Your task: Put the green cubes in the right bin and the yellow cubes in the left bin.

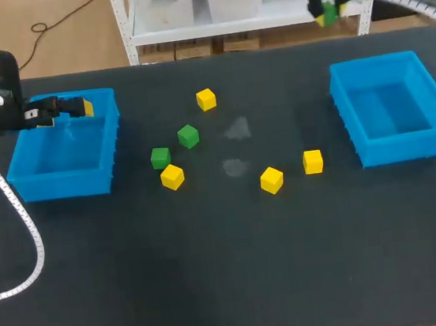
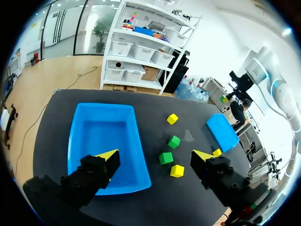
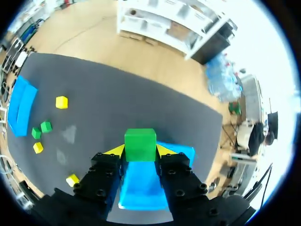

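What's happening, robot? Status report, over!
Right gripper shut on green cube above right bin. Left gripper open, empty, over left bin. Six loose cubes on table, nothing blocking.

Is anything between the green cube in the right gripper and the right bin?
Nothing visible. The right gripper holds the green cube over the right bin, with only open air between them.

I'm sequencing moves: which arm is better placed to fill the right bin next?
Right. The right gripper is shut on a green cube with the right bin under it; the left gripper hangs open and empty at the left bin.
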Motion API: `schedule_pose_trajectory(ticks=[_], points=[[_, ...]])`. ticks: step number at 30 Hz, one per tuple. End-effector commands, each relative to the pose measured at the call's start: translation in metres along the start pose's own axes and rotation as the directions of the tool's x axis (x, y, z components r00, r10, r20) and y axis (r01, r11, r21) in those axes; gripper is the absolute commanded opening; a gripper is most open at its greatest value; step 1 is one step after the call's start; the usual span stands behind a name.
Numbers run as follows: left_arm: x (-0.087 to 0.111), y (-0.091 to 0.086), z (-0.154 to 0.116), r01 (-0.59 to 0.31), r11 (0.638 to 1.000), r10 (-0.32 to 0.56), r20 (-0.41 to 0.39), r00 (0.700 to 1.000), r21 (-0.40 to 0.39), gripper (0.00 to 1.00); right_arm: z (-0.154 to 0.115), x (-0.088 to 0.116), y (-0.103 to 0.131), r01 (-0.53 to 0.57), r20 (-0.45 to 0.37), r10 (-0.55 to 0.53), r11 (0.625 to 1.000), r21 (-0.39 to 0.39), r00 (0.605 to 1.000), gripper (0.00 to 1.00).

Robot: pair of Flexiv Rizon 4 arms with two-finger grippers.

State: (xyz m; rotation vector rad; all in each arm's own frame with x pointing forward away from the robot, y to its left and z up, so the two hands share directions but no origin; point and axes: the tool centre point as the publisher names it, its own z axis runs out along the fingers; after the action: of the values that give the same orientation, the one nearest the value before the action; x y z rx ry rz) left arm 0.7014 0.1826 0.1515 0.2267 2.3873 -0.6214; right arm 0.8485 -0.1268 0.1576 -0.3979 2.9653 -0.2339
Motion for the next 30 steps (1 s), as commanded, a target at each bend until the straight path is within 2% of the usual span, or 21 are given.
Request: schedule_pose_trajectory(ticks=[1, 8, 13, 14, 15, 18, 22, 26, 30], points=[[0.002, 0.002, -0.001, -0.002, 1.000, 0.002, 0.008, 1.000, 0.011, 1.00, -0.006, 0.089, -0.012, -0.043, 0.242, 0.041, 0.999, 0.001, 0.969, 0.00], [0.002, 0.002, -0.001, -0.002, 1.000, 0.002, 0.008, 1.000, 0.011, 1.00, 0.003, 0.144, -0.034, -0.140, 0.160, 0.136, 0.990, 0.017, 0.978, 0.00], [0.002, 0.002, -0.001, -0.002, 1.000, 0.002, 0.008, 1.000, 0.011, 1.00, 0.022, 0.163, -0.041, -0.172, 0.091, 0.169, 0.985, 0.021, 0.981, 0.00], [0.002, 0.002, -0.001, -0.002, 1.000, 0.002, 0.008, 1.000, 0.011, 1.00, 0.027, 0.164, -0.041, -0.173, 0.072, 0.170, 0.985, 0.028, 0.983, 0.44], [0.002, 0.002, -0.001, -0.002, 1.000, 0.002, 0.008, 1.000, 0.011, 1.00, 0.030, 0.164, -0.040, -0.175, 0.074, 0.174, 0.984, 0.016, 0.982, 1.00], [0.002, 0.002, -0.001, -0.002, 1.000, 0.002, 0.008, 1.000, 0.011, 1.00, 0.034, 0.157, -0.038, -0.177, 0.076, 0.176, 0.984, 0.008, 0.981, 1.00], [0.002, 0.002, -0.001, -0.002, 1.000, 0.002, 0.008, 1.000, 0.011, 1.00, 0.029, 0.130, -0.026, -0.137, 0.119, 0.138, 0.990, -0.013, 0.983, 1.00], [0.002, 0.002, -0.001, -0.002, 1.000, 0.002, 0.008, 1.000, 0.011, 1.00, 0.021, 0.083, 0.006, -0.028, 0.175, 0.034, 0.999, -0.042, 0.984, 1.00], [0.002, 0.002, -0.001, -0.002, 1.000, 0.002, 0.008, 1.000, 0.011, 1.00, 0.017, 0.035, 0.055, 0.121, 0.208, -0.106, 0.991, -0.062, 0.972, 1.00]])
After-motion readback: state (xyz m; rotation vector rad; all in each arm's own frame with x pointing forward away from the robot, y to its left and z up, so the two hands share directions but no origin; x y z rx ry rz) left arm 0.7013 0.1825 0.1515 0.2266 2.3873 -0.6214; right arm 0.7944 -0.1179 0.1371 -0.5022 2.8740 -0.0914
